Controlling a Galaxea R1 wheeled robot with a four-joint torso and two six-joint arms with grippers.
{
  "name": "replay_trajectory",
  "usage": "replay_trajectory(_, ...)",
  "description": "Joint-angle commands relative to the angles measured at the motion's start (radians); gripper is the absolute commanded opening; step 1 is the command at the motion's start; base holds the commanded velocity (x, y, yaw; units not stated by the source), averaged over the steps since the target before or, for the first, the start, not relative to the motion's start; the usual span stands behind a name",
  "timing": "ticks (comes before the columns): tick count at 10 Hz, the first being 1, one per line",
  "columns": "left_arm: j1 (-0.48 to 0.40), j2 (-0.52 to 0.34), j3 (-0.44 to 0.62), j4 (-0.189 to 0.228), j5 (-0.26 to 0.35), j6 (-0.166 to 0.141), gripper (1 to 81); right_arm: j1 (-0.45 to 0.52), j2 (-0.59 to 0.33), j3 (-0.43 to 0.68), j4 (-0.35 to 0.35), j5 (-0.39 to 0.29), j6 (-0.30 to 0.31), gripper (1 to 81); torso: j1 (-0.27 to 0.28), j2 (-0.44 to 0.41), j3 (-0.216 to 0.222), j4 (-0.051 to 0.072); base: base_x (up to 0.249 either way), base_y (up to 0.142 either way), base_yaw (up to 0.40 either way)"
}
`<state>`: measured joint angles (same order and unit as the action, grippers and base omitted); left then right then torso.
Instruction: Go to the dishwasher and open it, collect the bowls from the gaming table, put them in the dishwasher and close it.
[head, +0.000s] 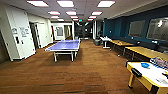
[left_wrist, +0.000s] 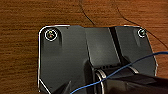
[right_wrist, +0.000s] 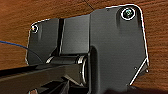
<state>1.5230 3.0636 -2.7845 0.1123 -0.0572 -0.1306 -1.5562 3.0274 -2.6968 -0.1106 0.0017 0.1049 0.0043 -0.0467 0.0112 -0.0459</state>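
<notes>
Bright room lit by square ceiling lights (head: 65, 3), soft glare on the blue ping-pong table (head: 64, 45), blurry and blocky all over, walls bent at the edges, brown carpet (head: 75, 72) evenly lit.

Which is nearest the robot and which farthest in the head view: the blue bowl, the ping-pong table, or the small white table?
1. Blue bowl: nearest, low on the right, on the yellow-edged gaming table.
2. Ping-pong table: mid-room, left of centre.
3. Small white table: farthest, at the back, right of centre, by the dark blue wall.
</notes>
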Motion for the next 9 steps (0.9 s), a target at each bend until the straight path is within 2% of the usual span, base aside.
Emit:
replay_trajectory(1, -0.06, 0.0, -0.001, 0.006, 0.045, 0.002, 81.1, 0.055, 0.001, 0.003, -0.003, -0.049, -0.001, 81.1, 0.0, 0.0, 0.0, 0.0, 0.0, 0.0, 0.0)
replay_trajectory(9, -0.06, 0.0, -0.001, 0.007, 0.046, 0.008, 81.1, 0.056, 0.001, 0.005, -0.004, -0.049, -0.002, 81.1, 0.0, 0.0, 0.0, 0.0, 0.0, 0.0, 0.0)
